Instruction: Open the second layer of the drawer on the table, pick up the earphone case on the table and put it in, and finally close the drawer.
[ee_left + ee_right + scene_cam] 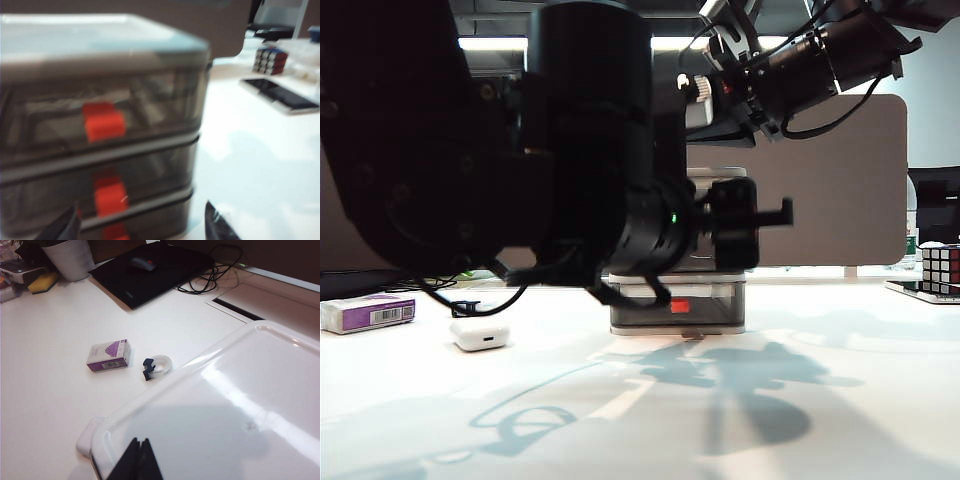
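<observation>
The drawer (100, 45), a white-framed cabinet, fills the left wrist view, blurred, with three smoky grey drawers that all look shut. The second layer (155, 175) shows its red handle (111, 197). My left gripper (141, 229) hovers open just in front of the lower drawers, holding nothing. In the exterior view the left gripper (775, 215) hides most of the cabinet (720, 315). The earphone case (480, 333) lies on the table (800, 400), left of the cabinet. My right gripper (139, 444) is shut and empty above the cabinet's white top (225, 405). The case (86, 439) peeks out beside that top.
A white-and-purple box (368, 313) lies at the far left, and a tape roll with a black clip (157, 365) sits near it. A Rubik's cube (940, 268) and a flat dark device (280, 95) sit to the right. A brown partition (830, 180) stands behind.
</observation>
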{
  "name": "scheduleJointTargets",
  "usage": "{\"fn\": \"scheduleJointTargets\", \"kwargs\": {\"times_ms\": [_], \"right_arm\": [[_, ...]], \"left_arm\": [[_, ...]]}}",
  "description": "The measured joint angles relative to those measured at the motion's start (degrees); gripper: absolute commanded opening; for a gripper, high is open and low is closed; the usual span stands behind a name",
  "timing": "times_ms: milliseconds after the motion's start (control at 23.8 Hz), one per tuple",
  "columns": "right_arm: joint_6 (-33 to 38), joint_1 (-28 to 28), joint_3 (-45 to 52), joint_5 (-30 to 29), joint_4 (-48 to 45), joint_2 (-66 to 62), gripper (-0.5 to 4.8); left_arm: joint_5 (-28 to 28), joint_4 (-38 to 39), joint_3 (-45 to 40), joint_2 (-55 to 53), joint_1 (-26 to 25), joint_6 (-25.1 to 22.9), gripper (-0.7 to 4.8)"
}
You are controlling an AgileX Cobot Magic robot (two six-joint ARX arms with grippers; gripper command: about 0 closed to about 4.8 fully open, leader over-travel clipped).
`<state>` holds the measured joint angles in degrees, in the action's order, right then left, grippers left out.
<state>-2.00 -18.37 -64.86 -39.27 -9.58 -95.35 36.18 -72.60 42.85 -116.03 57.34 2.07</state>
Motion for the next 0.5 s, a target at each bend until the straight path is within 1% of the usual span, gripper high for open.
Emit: {"fn": "scheduleJointTargets", "kwargs": {"times_ms": [126,294,503], "right_arm": [[-0.81,0.0,0.0,-0.04,-0.04,-0.02,-0.05],[-1.11,0.0,0.0,-0.04,-0.02,-0.02,-0.05],[-2.4,-0.02,0.0,-0.04,-0.02,-0.02,-0.05]], "left_arm": [[3.1,-0.13,0.0,-1.66,-0.04,0.24,3.1],[4.57,-3.54,0.7,-4.17,-0.02,0.52,3.09],[6.19,-3.93,4.0,-6.97,-0.04,1.62,3.09]]}}
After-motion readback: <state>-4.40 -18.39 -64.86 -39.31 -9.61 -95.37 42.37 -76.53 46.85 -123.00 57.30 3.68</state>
